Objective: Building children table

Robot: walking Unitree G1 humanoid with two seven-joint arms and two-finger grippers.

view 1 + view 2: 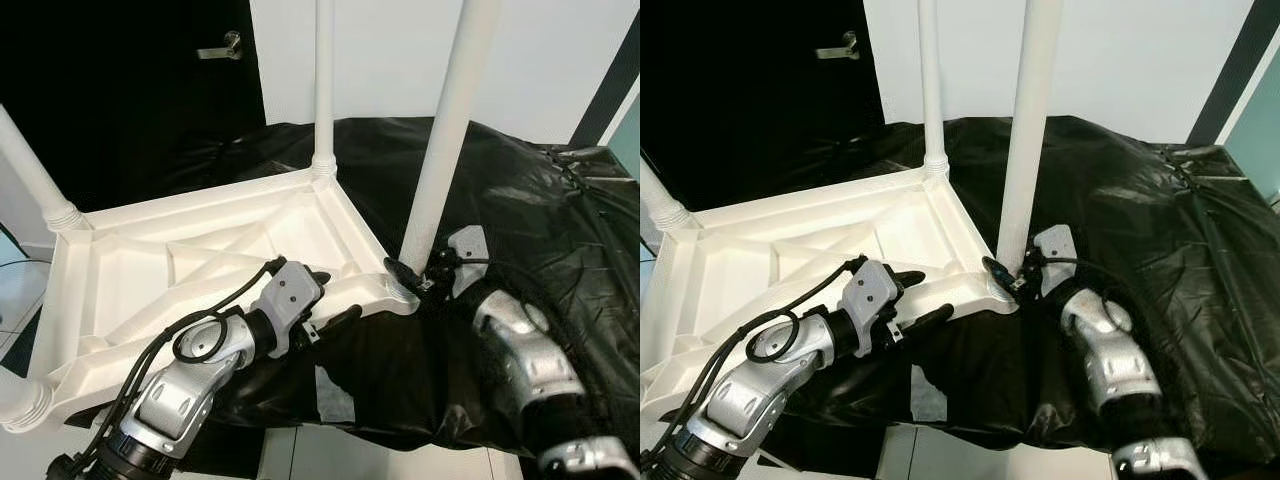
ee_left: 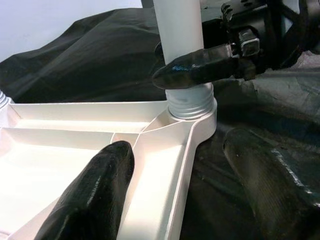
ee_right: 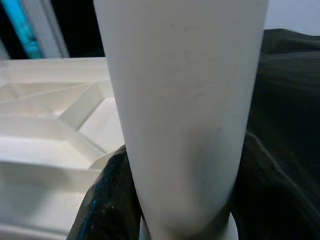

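1. The white table top [image 1: 200, 270] lies upside down on black sheeting [image 1: 540, 210], legs pointing up;
2. The right tool [image 1: 415, 275] clamps the near-right leg [image 1: 445, 130] at its base;
3. The left tool [image 1: 325, 295], spread wide, straddles the top's near edge.

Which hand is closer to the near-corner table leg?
Right. The right hand is clamped around the base of the table leg. The left hand straddles the rim of the upturned tabletop beside that corner, off the leg.
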